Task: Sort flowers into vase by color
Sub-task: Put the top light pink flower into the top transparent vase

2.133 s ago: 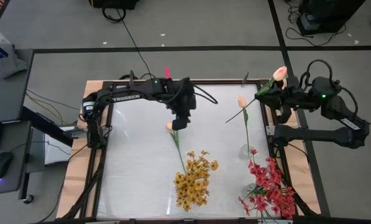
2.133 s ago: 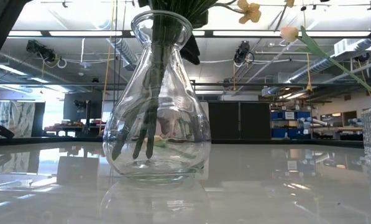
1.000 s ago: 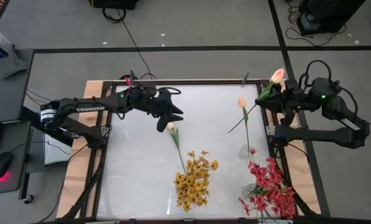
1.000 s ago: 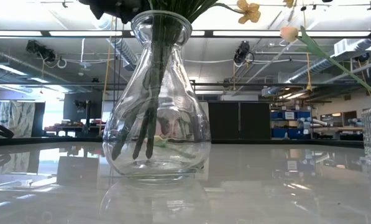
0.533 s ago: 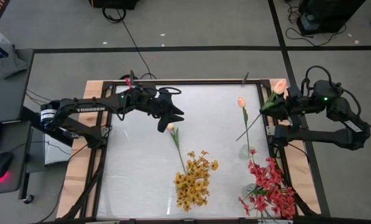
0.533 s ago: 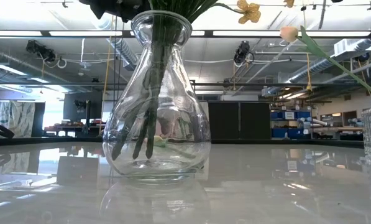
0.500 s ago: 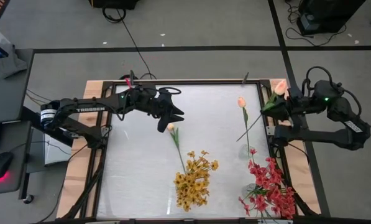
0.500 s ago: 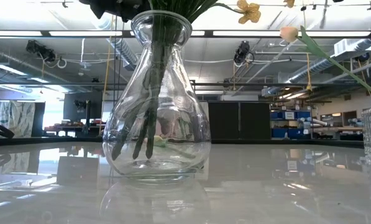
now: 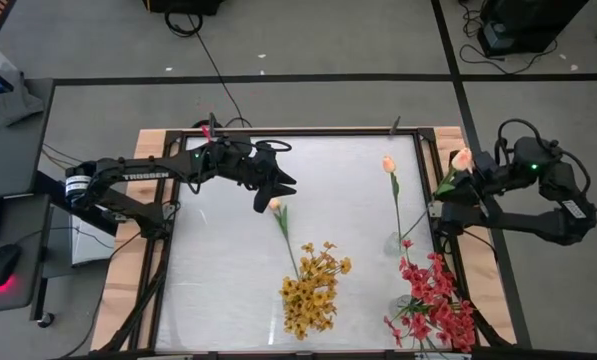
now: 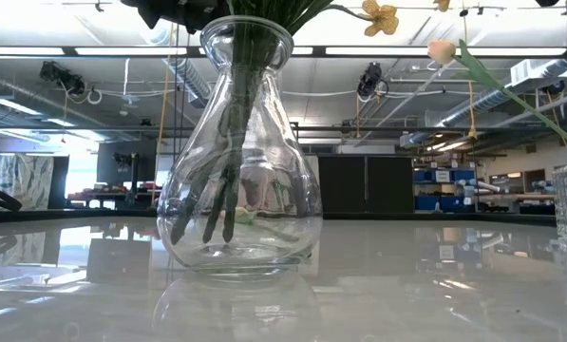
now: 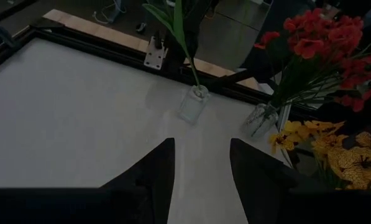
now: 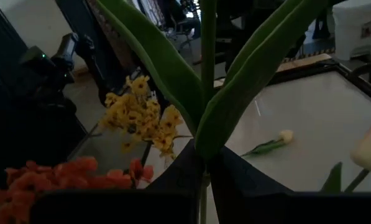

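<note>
While the right pincer (image 9: 475,170) hangs over the right edge of the white tabletop (image 9: 218,260), its two dark fingers are pressed together on the green stem of a slim artificial flower with a pale peach tulip-like bud (image 9: 462,158). In the right wrist view this stem (image 12: 207,56) goes up between the fingers, with long green leaves on both sides. The bud stands just beside the pincer, over the pale wooden border of the tabletop.

The left pincer (image 9: 274,192) is above the rear middle of the tabletop, and its fingers stand apart with nothing between them, as the left wrist view (image 11: 200,168) shows. Just in front of it, a second peach-bud flower (image 9: 281,222) lies flat on the tabletop, its bud close to the fingertips and its stem pointing to the front.

A third peach-bud flower (image 9: 390,170) stands in a small clear glass vase (image 9: 395,243) near the right edge. In front of that vase, a bushy cluster of red-pink flowers (image 9: 433,300) is at the front right corner. To the left of it, a bushy cluster of yellow-orange flowers (image 9: 313,288) stands in a wide clear glass vase (image 10: 239,152) at the front middle; the low view shows their green stems inside the glass.
</note>
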